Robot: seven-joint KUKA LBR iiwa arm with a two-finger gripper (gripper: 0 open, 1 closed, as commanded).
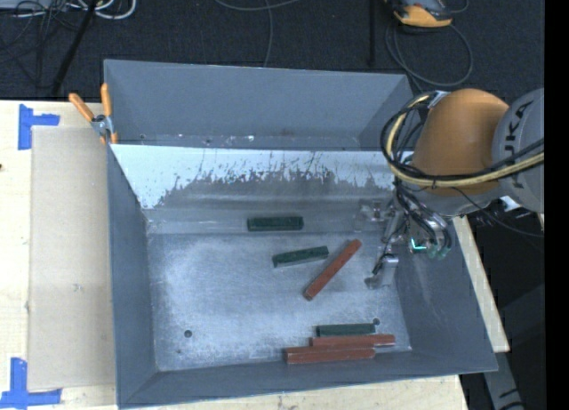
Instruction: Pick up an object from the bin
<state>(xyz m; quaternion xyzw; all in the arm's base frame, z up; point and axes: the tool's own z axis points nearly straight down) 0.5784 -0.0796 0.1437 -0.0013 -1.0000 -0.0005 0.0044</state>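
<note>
1. Camera view from above: you look down into a grey metal bin (133,266) with a few small sticks lying on its floor.
2. Your arm (458,141) comes in from the right. It has a round orange cover, and black and yellow cables loop around it.
3. Your pincer (382,273) hangs low near the bin's right wall and points down at the floor. You cannot tell if it is apart or together.
4. The slanted brown stick (332,269) lies a bit right of the middle of the floor. Its top end points toward the pincer and is just beside it, with a small gap between them.
5. A short green bar (300,257) lies near the left side of that brown stick.
6. A long green bar (275,222) lies flat farther back, close to the back wall.
7. At the front of the bin you see three more sticks side by side. The front green bar (346,330) is behind, then the middle brown bar (354,341), then the last brown bar (327,356) nearest the front wall. All three are well apart from the pincer.
</note>
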